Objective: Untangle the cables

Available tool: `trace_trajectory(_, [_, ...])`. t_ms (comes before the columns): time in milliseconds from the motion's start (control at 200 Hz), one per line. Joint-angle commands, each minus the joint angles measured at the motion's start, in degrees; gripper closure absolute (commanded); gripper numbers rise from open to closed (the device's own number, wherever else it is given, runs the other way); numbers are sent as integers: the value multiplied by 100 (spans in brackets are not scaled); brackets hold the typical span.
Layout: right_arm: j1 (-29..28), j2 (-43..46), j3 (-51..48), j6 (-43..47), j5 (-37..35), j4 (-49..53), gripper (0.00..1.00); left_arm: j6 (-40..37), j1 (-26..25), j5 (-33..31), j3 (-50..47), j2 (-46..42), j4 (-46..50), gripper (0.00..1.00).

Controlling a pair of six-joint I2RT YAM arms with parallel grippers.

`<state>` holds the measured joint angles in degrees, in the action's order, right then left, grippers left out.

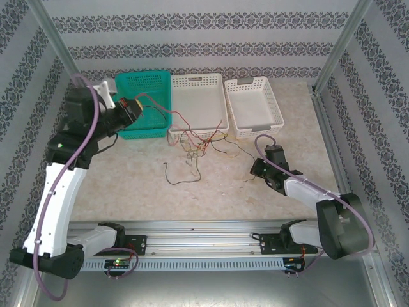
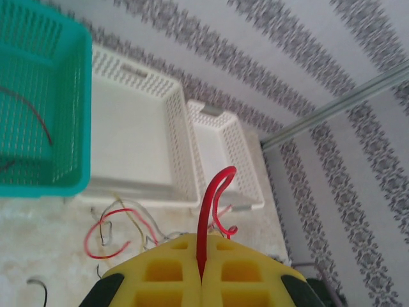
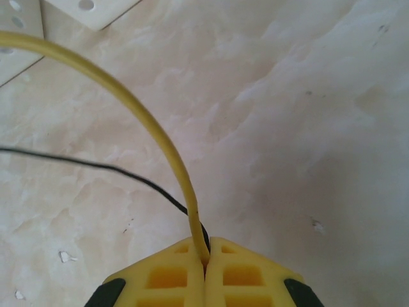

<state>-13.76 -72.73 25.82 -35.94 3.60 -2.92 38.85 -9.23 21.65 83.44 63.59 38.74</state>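
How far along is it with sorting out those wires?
Partway. One dark wire already lies apart from the tangle. The left jaws pinch a red wire, the right jaws a yellow wire. The tangle before the middle white basket is still left.

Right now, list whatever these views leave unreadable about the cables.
- Top view: tangle, wires too thin to trace crossings.
- Left wrist: red wire, end hidden inside left end effector.
- Right wrist: yellow wire leaves the left edge; black wire vanishes behind right end effector.
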Motion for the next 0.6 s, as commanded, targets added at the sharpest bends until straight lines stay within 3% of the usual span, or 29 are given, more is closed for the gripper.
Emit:
trace_trajectory(0, [-67,-35,-14,-21,320,-253,100,269,-18,362,-416,-35,-725,100])
trace_trajectory(120, [-103,146,-72,23,527,-440,90,205,-248,325,-612,16,-800,100])
trace_trajectory(400, [-467,1164,-491,260,928,-1352,47,159,-1196,-279,-737,238,-940,100])
trace_trajectory(490, [-665,1430,-578,316,1061,-1739,38,215,-1566,-515,-715,375,-1062,100])
trace_trajectory(594, [-998,1366,-797,281,1757,-2413,31,345,-1959,-721,-646,547,-1319,100])
